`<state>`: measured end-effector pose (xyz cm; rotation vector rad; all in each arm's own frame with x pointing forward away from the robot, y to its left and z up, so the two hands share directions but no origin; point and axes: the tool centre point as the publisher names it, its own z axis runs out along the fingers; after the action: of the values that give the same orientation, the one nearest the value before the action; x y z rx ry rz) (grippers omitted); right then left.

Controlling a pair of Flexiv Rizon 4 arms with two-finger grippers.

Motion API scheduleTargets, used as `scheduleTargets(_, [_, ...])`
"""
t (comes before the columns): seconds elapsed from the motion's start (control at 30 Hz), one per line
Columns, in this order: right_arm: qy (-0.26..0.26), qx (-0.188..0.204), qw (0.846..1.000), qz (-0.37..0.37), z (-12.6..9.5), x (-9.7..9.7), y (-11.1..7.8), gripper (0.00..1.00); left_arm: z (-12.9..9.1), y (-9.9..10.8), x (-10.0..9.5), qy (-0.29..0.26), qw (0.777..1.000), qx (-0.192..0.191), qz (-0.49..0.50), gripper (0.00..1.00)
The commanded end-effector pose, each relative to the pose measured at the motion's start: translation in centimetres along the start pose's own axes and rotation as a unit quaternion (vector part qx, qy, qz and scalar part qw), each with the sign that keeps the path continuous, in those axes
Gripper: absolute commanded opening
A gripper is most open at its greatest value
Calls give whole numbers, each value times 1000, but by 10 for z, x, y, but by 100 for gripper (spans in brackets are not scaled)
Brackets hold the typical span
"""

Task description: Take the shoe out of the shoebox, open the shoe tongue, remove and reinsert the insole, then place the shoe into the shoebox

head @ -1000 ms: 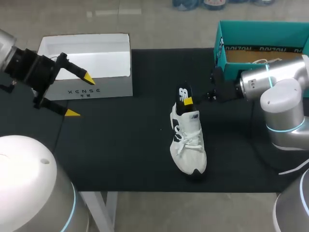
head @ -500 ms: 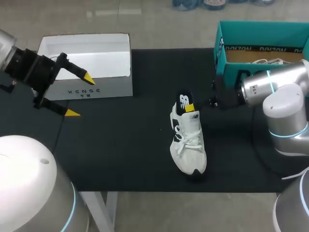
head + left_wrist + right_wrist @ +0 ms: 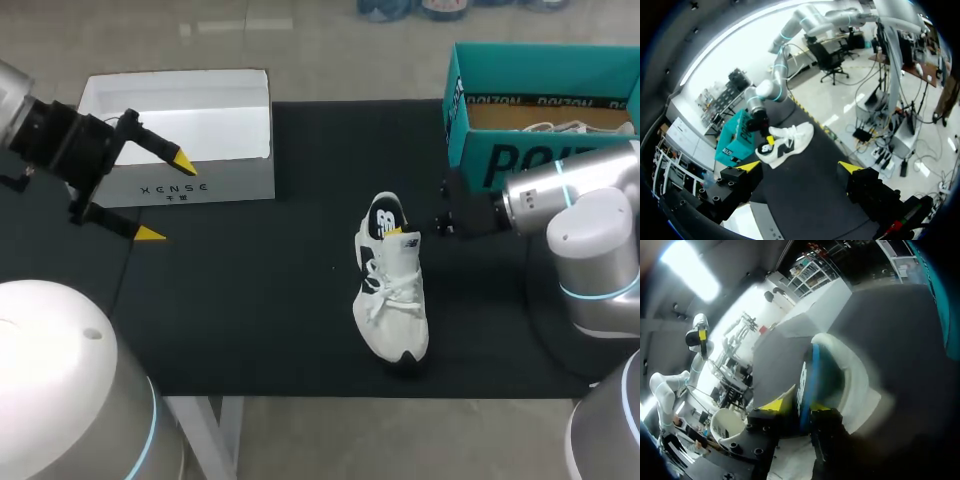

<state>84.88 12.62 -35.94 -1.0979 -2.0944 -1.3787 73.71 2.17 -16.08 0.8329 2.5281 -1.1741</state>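
Pinches insole (image 3: 385,212), raised from heel of shoe (image 3: 395,300), with right pincer (image 3: 799,409) | holds left pincer (image 3: 168,197) spread near left edge of surface (image 3: 250,300) | could tip unheld shoe, or lose thin insole, when pushing it in.

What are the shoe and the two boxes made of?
Shoe: white and matte, looks like soft fabric with cord laces; the sole is probably rubber.
White box: likely cardboard, with thin flat walls and a smooth matte finish.
Teal box: likely cardboard too, with a plain brown inside showing.
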Motion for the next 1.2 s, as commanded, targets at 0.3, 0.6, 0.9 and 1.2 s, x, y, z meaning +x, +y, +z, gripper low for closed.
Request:
scheduleTargets(0.3, [-20, -5, 1000, -18, 2, -8, 32, 41, -1, 0, 0, 2, 1000, -1, 0, 100])
scheduleTargets(0.6, [-24, -4, 1000, -14, 1, -10, 22, 0, -1, 0, 0, 2, 1000, -1, 0, 100])
scheduleTargets(0.9, [-19, 4, 1000, -2, 3, -4, 2, 0, -1, 0, 0, 2, 1000, -1, 0, 100])
scheduleTargets(1.2, [-25, 9, 1000, -2, 8, 4, 3, 100, -1, 0, 0, 2, 1000, -1, 0, 100])
